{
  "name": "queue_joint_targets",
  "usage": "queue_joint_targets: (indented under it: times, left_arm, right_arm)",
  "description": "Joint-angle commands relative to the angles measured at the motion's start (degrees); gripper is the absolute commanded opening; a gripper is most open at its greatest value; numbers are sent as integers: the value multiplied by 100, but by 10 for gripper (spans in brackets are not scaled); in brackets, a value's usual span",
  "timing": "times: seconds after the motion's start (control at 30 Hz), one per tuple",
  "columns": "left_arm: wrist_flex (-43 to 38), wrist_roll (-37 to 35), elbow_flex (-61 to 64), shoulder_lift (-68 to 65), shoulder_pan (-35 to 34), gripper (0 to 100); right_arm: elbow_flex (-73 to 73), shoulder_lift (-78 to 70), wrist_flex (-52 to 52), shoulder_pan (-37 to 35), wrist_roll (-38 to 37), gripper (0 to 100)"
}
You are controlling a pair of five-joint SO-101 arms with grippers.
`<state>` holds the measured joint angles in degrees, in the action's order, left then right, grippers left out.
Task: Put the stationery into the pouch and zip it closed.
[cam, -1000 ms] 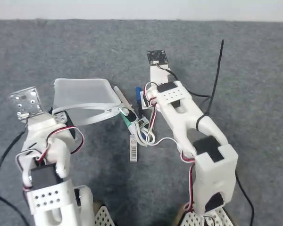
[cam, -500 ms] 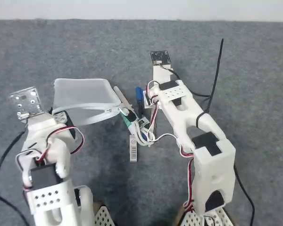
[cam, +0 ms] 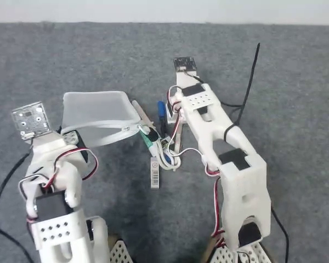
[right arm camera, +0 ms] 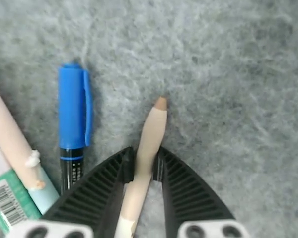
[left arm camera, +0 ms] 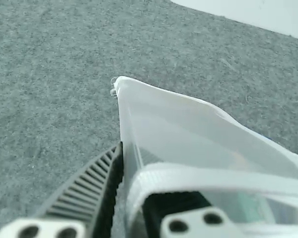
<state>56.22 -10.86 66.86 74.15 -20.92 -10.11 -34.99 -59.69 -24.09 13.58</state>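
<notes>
Your right hand (right arm camera: pixel 144 153) is clamped on a beige pen (right arm camera: pixel 151 124), gripping it near its tip, with the tip pointing straight ahead of the hand and away from the arm's base. The pen's long axis runs in line with the hand, so expect to turn it before it can slide in lengthwise. The pouch (cam: pixel 96 112) lies to the left of that hand, across the cluster of stationery; that sideways offset is what the coming move turns on. Just beside the gripped pen on the pouch side lies a blue marker (right arm camera: pixel 73 106), roughly parallel to it. Past the marker is a second pen (right arm camera: pixel 10 129), which sits near the pouch's closest corner. Both sit on the desk (cam: pixel 274 71) between you and the target, so my guess is you will want to lift before swinging across. A tag (cam: pixel 154 171) lies nearer the arm bases, out of that path. Your left hand (left arm camera: pixel 131 168) is pinching the pouch's zipper edge and appears to hold the mouth raised. It is the nearer arm, but it is occupied.
</notes>
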Motion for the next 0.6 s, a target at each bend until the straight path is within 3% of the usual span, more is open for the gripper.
queue_joint_targets:
  times: [0.0, 0.47, 0.57]
  left_arm:
    - [26, -88, -75, 202, -44, 10]
    - [0, -105, -66, 202, -44, 10]
    - [0, -105, -75, 202, -44, 11]
  right_arm:
    - [-229, 22, -286, 57, 26, 13]
    - [-229, 374, -708, 75, 9, 6]
    - [-229, 602, -971, 40, -422, 6]
